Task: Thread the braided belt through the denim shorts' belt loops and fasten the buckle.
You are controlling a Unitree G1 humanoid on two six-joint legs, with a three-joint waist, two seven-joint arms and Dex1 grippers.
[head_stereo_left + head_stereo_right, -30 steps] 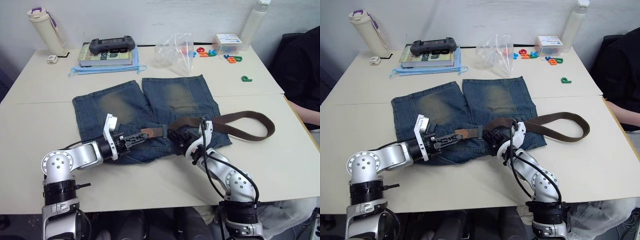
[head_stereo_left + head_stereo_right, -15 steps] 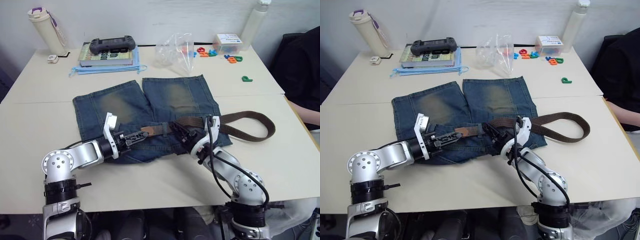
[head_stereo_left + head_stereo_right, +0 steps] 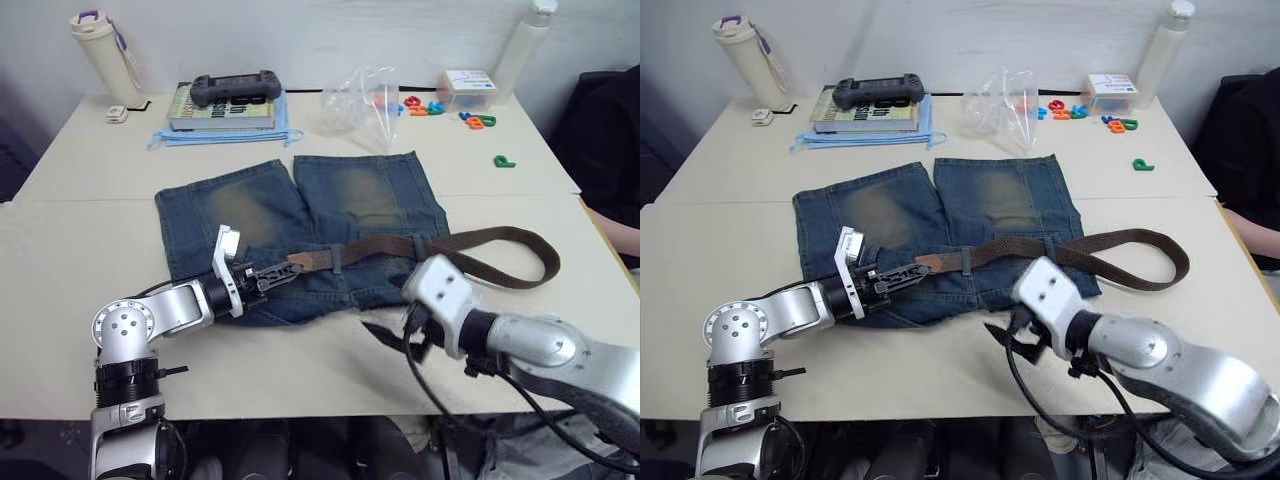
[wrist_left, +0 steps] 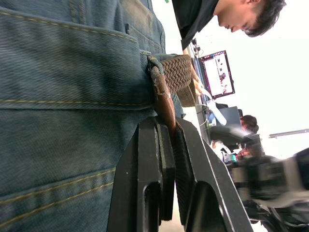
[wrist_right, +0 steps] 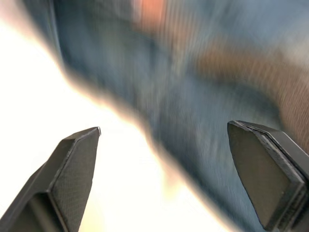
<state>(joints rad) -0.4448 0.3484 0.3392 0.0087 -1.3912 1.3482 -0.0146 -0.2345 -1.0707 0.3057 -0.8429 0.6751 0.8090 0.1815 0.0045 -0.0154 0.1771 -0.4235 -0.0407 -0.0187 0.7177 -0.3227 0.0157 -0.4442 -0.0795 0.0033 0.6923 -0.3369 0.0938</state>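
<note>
The left claw (image 3: 268,276) is clamped on the tan leather end of the long dark brown braided belt (image 3: 400,246), pinning it flat between both black fingers (image 4: 161,164) right at the waistband of the blue denim shorts with faded yellowish patches (image 3: 245,215). In the left wrist view the leather tip runs straight out from the pinch and under a short blue denim belt loop (image 4: 147,62), with the woven strap bunched just beyond it.

The right claw (image 3: 1002,335) hangs over bare tabletop (image 3: 70,260) just off the shorts' near edge, its two fingers (image 5: 72,164) spread wide apart with nothing between them, clear of the belt.

From the left claw the belt runs across the waistband towards the robot's right, leaves the denim, and curls into a loop lying on the tabletop beside the shorts. The shorts lie flat, legs pointing away from the robot.

Along the far edge sit a dark game controller (image 3: 237,87) on a book, a crumpled clear plastic bag (image 3: 358,100), and scattered coloured letter shapes (image 3: 470,118).
</note>
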